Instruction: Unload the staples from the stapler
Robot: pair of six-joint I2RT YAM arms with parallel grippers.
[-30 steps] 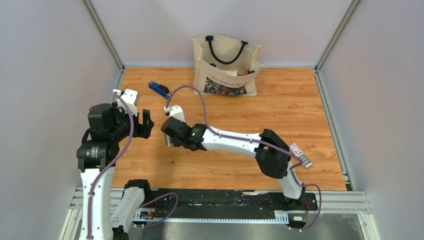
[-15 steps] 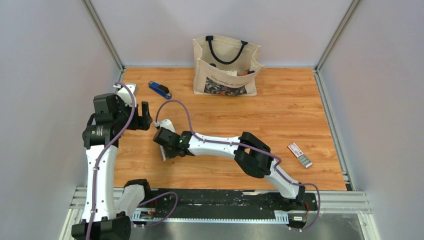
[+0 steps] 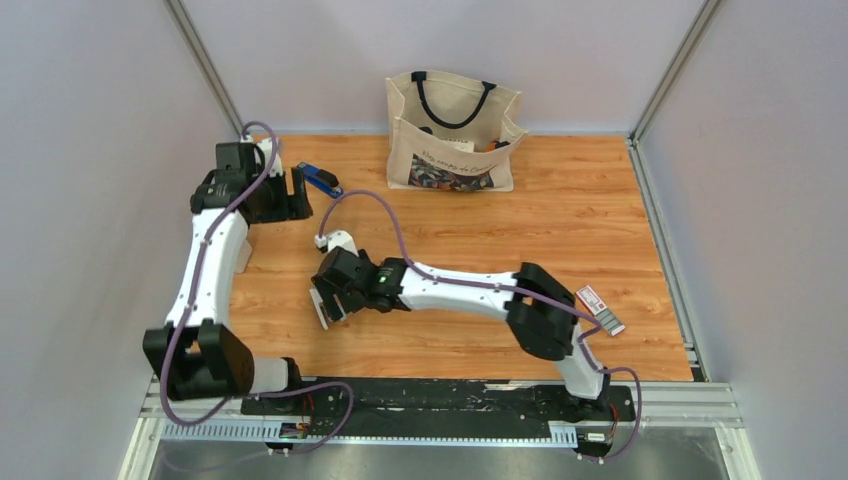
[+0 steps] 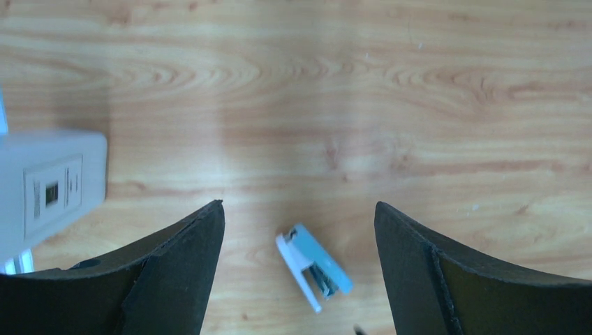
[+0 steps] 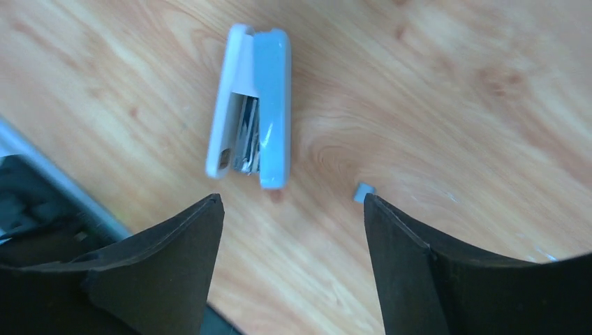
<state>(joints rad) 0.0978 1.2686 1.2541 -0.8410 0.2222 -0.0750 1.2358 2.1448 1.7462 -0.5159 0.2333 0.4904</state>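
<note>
stapler (image 3: 320, 179), slim, blue with black ends, lies far left on the wooden table (image 3: 560, 220) beside my wide-open left gripper (image 3: 301, 192); likely light, stiff, slick, best pinched across its long sides; the top view shows it, my right wrist view only my empty, spread right gripper (image 5: 292, 199) over a white and pale-blue stapler (image 5: 255, 105).

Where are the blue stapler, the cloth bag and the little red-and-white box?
stapler (image 3: 318, 176): top view, on the middle of its blue body.
cloth bag (image 3: 455, 142): top view, on its front panel.
red-and-white box (image 3: 593, 299): top view, on its printed top face.
</note>
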